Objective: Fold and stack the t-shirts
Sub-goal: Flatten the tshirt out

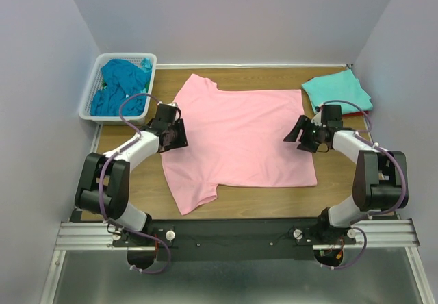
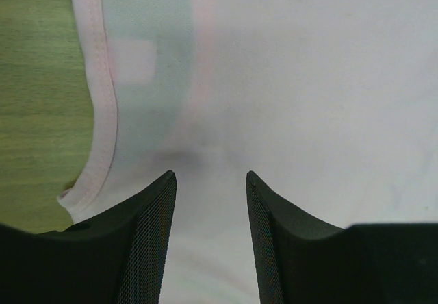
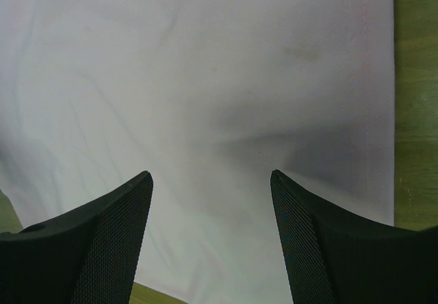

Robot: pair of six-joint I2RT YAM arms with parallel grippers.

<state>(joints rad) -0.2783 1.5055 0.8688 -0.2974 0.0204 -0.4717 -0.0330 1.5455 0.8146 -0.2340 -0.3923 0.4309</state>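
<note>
Hovering over the pink t-shirt (image 1: 239,140), left gripper (image 1: 181,133) and right gripper (image 1: 294,134) gape empty; basket (image 1: 87,105) and aqua t-shirt (image 1: 337,90) flank them.

L arm (image 1: 130,150) and R arm (image 1: 356,143): elbows bent, forearms reaching fwd and inward from opp. sides. L gripper (image 1: 181,135) and R gripper (image 1: 293,133) point toward each other, tilted down, low; jaws apart on both, R wider, neither clamping anything.
</note>
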